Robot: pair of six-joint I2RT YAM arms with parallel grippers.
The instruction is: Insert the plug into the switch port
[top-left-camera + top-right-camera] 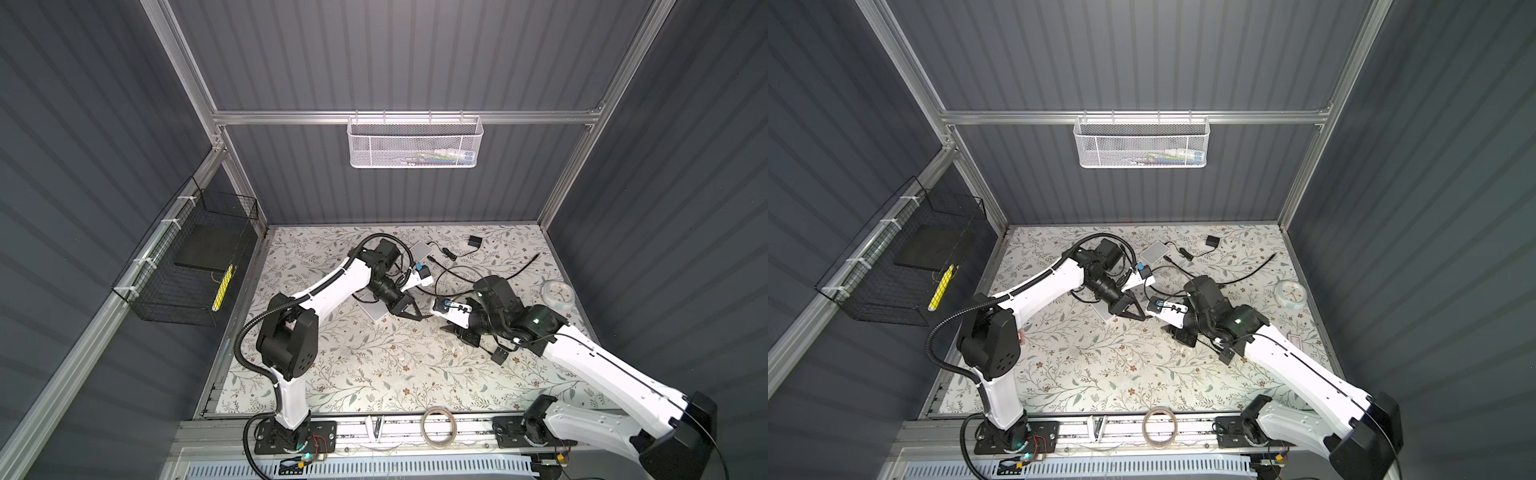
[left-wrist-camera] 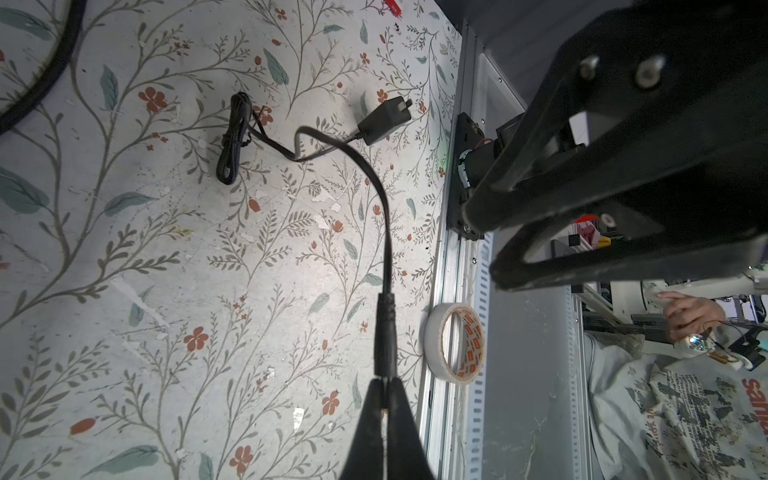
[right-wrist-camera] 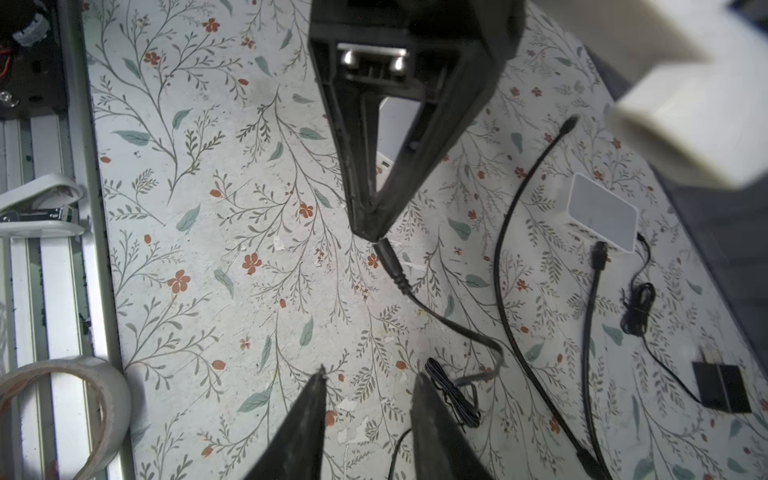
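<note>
1. The left gripper (image 2: 384, 388) was clenched on the plug (image 2: 384, 328), pinching 1 end between its tips; the rest of the barrel stuck out beyond them.
2. The plug's long axis ran in line with those fingers; its cable end pointed away from the left gripper, roughly toward the right gripper (image 3: 370, 395).
3. The cable (image 2: 376, 187) curved off toward a black adapter (image 2: 384, 120) lying on the table (image 2: 166, 249).
4. The right gripper's fingers (image 3: 307, 415) stood apart, released, grasping nothing; the plug sat between the 2 grippers, near mid-table in both top views.
5. A white box (image 3: 602, 216) lay well apart from the plug.
</note>
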